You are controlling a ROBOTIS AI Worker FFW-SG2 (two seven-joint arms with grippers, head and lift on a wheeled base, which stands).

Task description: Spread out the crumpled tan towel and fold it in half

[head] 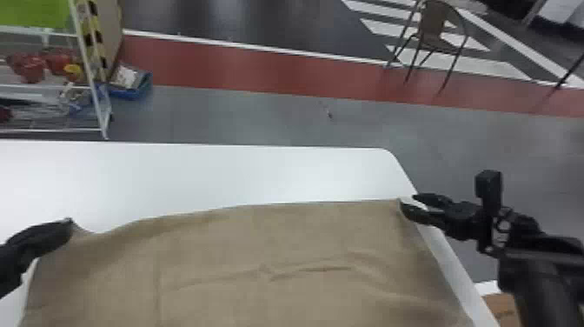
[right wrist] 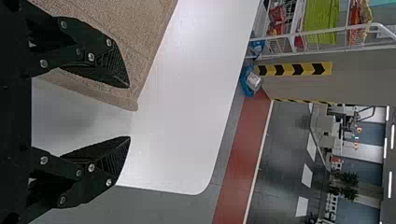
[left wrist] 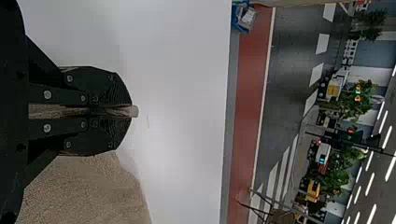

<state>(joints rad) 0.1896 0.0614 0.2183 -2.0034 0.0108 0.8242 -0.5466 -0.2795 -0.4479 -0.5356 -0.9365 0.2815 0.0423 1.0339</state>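
Stretching out with shallow creases, the tan towel (head: 217, 252) covered the near part of the white bench (head: 217, 174). From the towel's middle, twelve being the far side, the left hand (head: 67, 226) grasped its corner at ten o'clock. The right hand (head: 409, 203) was released at two, fingers parted by the other far corner. A chair (head: 434, 26) stood beyond, at one o'clock.

Tan towel (head: 226, 243), seemingly almost flat

Tan on the towel (head: 217, 243), white on the table (head: 195, 174). Black on left gripper (head: 68, 225) and right gripper (head: 407, 203). Yellow with black chevrons on the wall strip (right wrist: 288, 69).
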